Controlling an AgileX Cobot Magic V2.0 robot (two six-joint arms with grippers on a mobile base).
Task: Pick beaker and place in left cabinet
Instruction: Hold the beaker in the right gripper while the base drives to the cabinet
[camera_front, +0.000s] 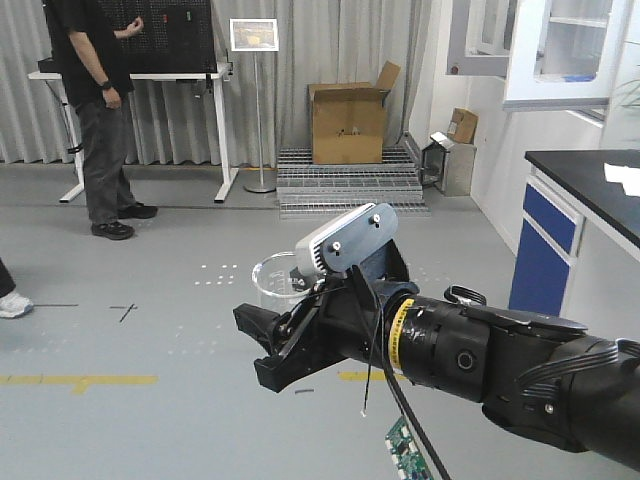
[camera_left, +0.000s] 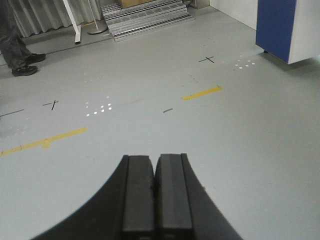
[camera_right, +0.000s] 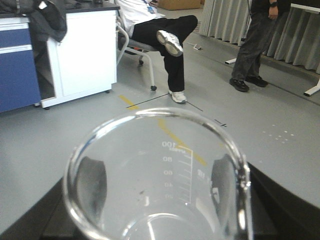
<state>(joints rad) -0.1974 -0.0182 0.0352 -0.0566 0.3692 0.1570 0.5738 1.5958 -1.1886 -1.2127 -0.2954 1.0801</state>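
Closest of all is the right arm (camera_front: 480, 355), a thick black limb reaching in from the side with the beaker at its tip. Below the beaker and nearer still, a scrap of green circuit board (camera_front: 405, 452) pokes in at the bottom edge. The right gripper (camera_right: 159, 200) is clamped on the beaker (camera_right: 160, 175). From the wrist, a dark finger (camera_right: 94, 181) shows through the glass on each side, pressed against the wall. The beaker is held upright off the floor, clear glass, with printed marks reading 100 and 80 on its far wall. A pale grey wrist camera (camera_front: 345, 242) sits just behind and above the beaker.

The left gripper (camera_left: 155, 195) has its pads pressed together with nothing between them, over grey floor (camera_left: 240, 150). Where it hangs relative to the beaker I cannot tell.

On the floor below and left of the beaker runs a yellow tape line (camera_front: 75, 380). To the right of the beaker, further back, stands a blue-fronted bench (camera_front: 545, 250) with a black top. Straight beyond the beaker are metal grating steps (camera_front: 345, 185) with an open cardboard box (camera_front: 348, 122) on them, and a sign stand (camera_front: 257, 100) just left of those. Far left of the beaker a standing person (camera_front: 95, 110) in dark clothes waits by a white table (camera_front: 150, 75). High to the right of the beaker hang glass-door cabinets (camera_front: 570, 50), with grey curtains (camera_front: 330, 45) along the back.
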